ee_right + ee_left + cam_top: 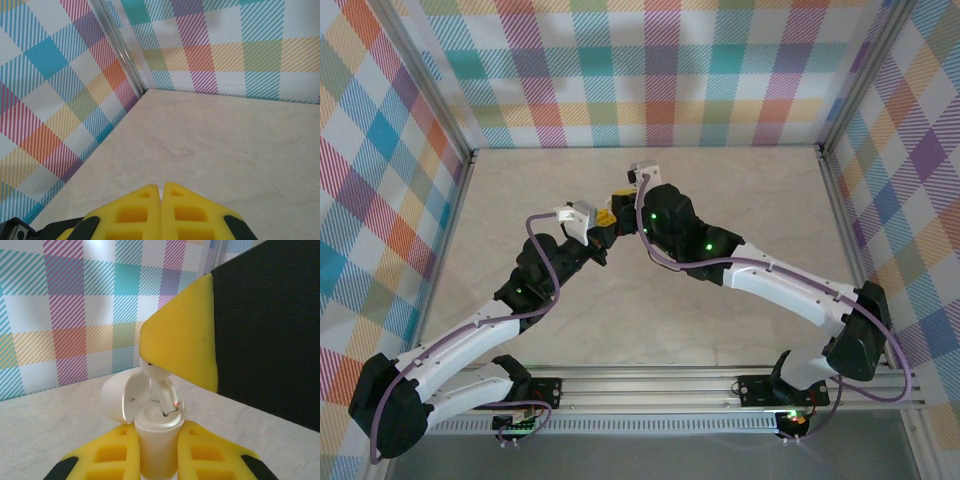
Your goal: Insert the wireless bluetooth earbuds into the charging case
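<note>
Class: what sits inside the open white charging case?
A white earbud stands partly inside the charging case, just below the right gripper. The slots under the rim are hidden.

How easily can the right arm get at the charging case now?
Probably yes: the left tool holds the charging case, lid open, and the right tool hangs just above it at a white earbud.

Beige marbled tabletop [650,330], plaid walls [650,70], metal corner post [120,47]

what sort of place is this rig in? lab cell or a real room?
Looks like a purpose-built test cell: plaid cloth walls on an aluminium frame, marble-look tabletop, left arm and right arm bolted to one rail.
</note>
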